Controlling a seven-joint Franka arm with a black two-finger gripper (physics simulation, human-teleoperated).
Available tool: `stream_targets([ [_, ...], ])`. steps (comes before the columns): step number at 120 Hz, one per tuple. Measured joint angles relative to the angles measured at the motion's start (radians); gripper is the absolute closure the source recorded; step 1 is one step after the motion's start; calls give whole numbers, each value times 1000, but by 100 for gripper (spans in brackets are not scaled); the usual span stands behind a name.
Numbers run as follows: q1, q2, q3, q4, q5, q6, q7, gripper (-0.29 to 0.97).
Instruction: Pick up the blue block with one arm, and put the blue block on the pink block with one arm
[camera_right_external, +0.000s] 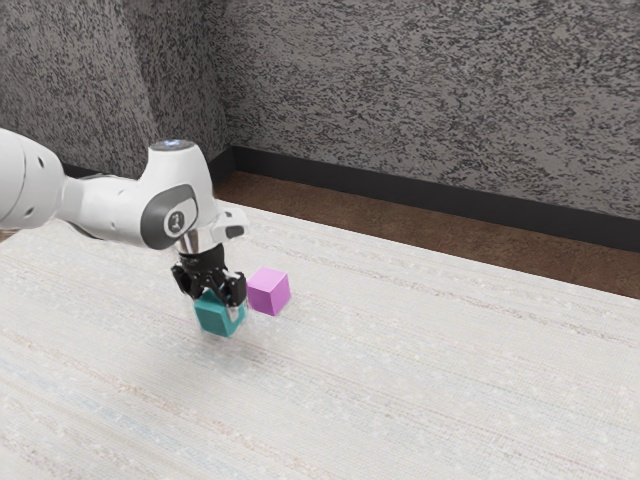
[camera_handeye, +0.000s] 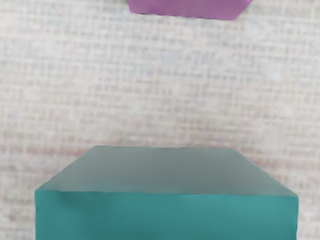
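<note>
While my arm reaches in from the exterior view's left, my jaws stand closed on the blue block, a teal-tinted cube pinched from two sides low over the pale surface. Whether it has cleared the surface I cannot tell. Just beside it, toward the exterior view's right, sits the pink block, apart from the blue one with a strip of bare surface between them. Seen from my wrist, the blue block lies directly under my hand with the pink block a little way ahead. The step in hand, as I judge it, is the lift and carry. I should hold the pinch firm and rise straight up until the blue block's underside is above the pink block's top. Then I travel across, centre one over the other, and lower gently before letting go.
</note>
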Motion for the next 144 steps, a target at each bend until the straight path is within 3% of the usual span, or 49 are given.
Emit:
stream_targets([
  [25, 1, 103, 27, 288, 35, -131, -8, 31],
  [57, 0, 226, 18, 458, 41, -232, -16, 31],
  [144, -2, 335, -27, 609, 54, -335, 13, 32],
])
